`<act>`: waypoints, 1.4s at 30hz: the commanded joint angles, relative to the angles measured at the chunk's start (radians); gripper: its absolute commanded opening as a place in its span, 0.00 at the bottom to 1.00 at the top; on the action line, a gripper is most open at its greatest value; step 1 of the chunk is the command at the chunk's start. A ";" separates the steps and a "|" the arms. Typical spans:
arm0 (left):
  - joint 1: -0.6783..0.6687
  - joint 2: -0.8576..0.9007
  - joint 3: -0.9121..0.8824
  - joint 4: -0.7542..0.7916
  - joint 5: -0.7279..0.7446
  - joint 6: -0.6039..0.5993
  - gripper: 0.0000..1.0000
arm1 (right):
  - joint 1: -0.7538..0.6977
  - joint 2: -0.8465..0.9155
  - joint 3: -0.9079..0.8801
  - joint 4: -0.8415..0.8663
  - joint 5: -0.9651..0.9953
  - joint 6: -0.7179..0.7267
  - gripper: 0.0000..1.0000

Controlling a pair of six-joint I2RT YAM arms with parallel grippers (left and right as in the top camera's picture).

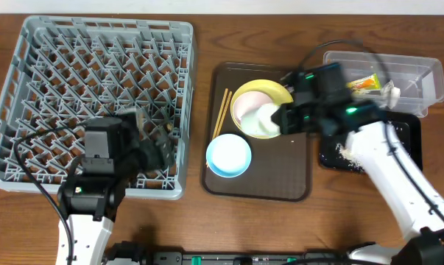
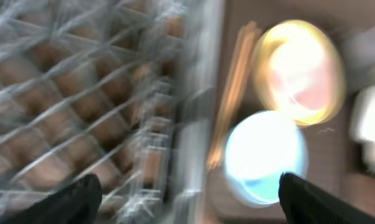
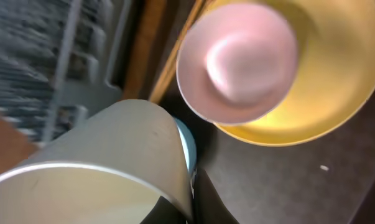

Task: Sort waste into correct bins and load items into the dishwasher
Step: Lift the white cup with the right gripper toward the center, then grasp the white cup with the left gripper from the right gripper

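Nearest me, at the bottom left of the overhead view, the left gripper (image 1: pixel 159 147) hangs over the lower right corner of the grey dish rack (image 1: pixel 60 59). Its wrist view is badly blurred, but I can make out the two dark fingertips (image 2: pixel 75 199) at the lower corners of the frame, set wide apart with nothing between them.

In the middle of the overhead view sits the dark brown serving tray (image 1: pixel 280 184). The light blue bowl (image 1: pixel 228 156) is at its lower left. Above it the pink bowl (image 1: pixel 245 107) rests on the yellow plate (image 1: pixel 277 90). The chopsticks (image 1: pixel 222 112) lie along the tray's left edge.

The right gripper (image 1: pixel 280 118) is over the plate's lower right, clamped on the small white cup (image 3: pixel 100 162). The cup fills the lower left of the wrist view, with one dark finger against its side.

Right of the serving tray, partly under the right arm, is the black tray (image 1: pixel 406 129), with pale crumbs (image 1: pixel 347 151) on its left part. Farthest back, at the upper right, the clear tub (image 1: pixel 420 73) holds the snack wrapper (image 1: pixel 363 83) and the white tissue (image 1: pixel 389 91) just beside it.
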 commanded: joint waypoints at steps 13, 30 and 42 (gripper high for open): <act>-0.026 0.281 0.023 0.713 0.817 -0.536 0.93 | -0.111 0.007 0.013 0.096 -0.796 -0.264 0.01; -0.288 0.322 0.023 1.043 0.819 -0.771 0.93 | -0.103 0.007 0.013 0.285 -0.930 -0.182 0.01; -0.346 0.322 0.023 1.146 0.819 -0.896 0.89 | -0.103 0.007 0.013 0.303 -0.956 -0.178 0.01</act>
